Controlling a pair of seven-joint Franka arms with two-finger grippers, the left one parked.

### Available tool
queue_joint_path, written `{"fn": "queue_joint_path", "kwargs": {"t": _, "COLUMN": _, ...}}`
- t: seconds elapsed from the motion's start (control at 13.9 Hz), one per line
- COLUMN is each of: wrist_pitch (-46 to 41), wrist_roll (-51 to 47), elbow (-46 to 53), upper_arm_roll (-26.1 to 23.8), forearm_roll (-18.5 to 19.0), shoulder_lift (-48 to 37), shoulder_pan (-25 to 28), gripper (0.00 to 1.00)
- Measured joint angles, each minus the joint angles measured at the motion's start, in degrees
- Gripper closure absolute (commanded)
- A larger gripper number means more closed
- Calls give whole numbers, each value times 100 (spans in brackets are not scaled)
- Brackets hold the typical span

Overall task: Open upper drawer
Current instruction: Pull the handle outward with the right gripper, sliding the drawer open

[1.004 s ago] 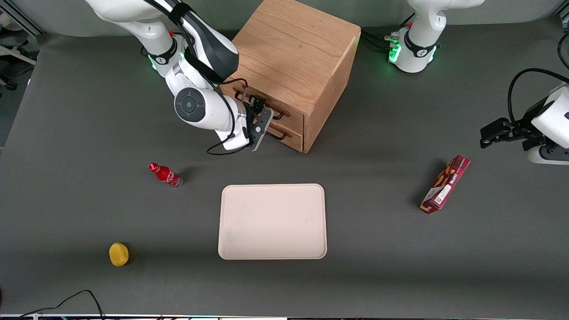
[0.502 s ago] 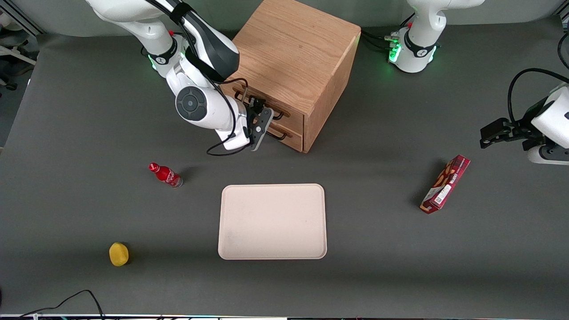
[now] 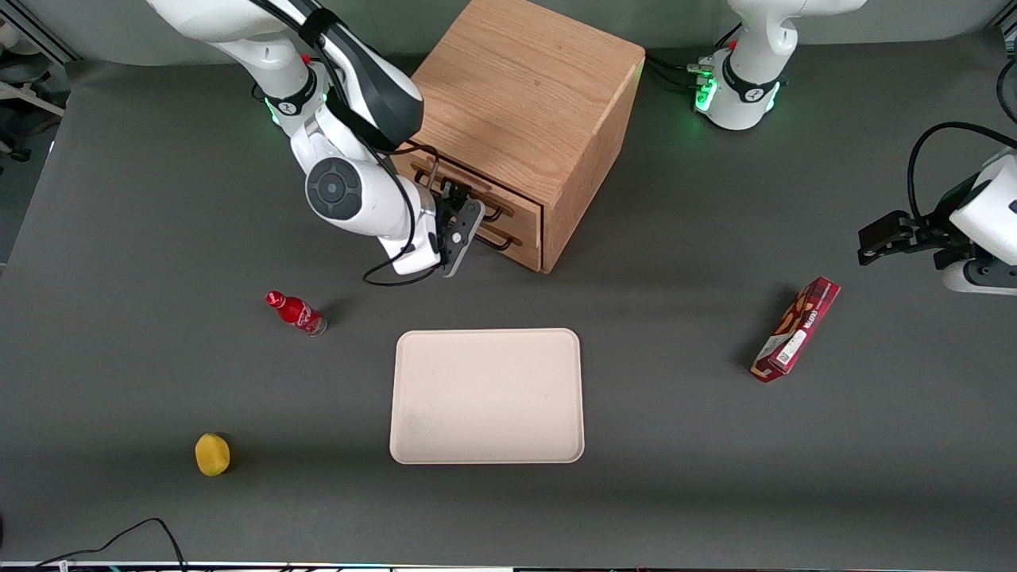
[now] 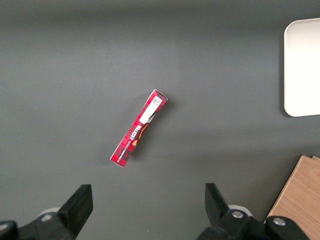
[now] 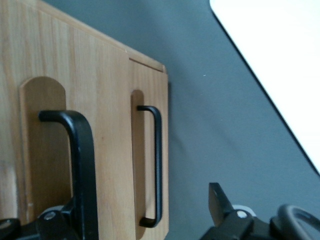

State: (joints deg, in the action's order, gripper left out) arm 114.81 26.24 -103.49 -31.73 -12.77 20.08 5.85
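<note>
**A:** Position check. The cabinet [image 3: 524, 87] sits at the surface's edge where the arm bases stand, about mid-length. The upper drawer [image 3: 524, 213] is the topmost of its two fronts. I can't tell if it's out at all; at most by a sliver.

**B:** The hand [image 3: 462, 210] is right at that front. In the wrist view its fingers are spread wide, clamped on nothing. The upper handle [image 5: 82, 165] runs between them, close against one finger [image 5: 55, 220]. The other finger [image 5: 217, 200] is well apart from it.

**A:** That's the first risk, then. With nothing squeezed, a pull rests on one finger hooked on the bar. If the wrist tilts or the pull runs off the drawer's line, the bar may slide off the fingertip and the drawer stays put.

**B:** Second risk: the lower handle [image 5: 157, 165] is just beside the upper one. If the hand drops, the free finger could catch it and drag the wrong drawer.

**A:** Third: the cabinet stands loose on the surface, as far as I can see. A stiff runner or a skewed pull could slide or twist the whole box instead of opening it.

**B:** Bystanders. The red bottle [image 3: 295, 311] stands upright, nearer the front camera than the hand, roughly where the arm would back out. A long retreat might topple it.

**A:** The tray [image 3: 486, 396] lies flat, well apart from the cabinet. Low concern.
</note>
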Motion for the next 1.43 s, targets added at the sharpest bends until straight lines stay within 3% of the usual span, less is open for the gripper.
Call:
{"fn": "queue_joint_path", "kwargs": {"t": 0.72, "wrist_pitch": -3, "wrist_roll": 11, "elbow": 449, "upper_arm_roll": 214, "forearm_roll": 369, "shoulder_lift": 358, "shoulder_pan": -91, "gripper": 0}}
{"fn": "queue_joint_path", "kwargs": {"t": 1.43, "wrist_pitch": -144, "wrist_roll": 251, "elbow": 705, "upper_arm_roll": 433, "forearm_roll": 413, "shoulder_lift": 503, "shoulder_pan": -203, "gripper": 0}}
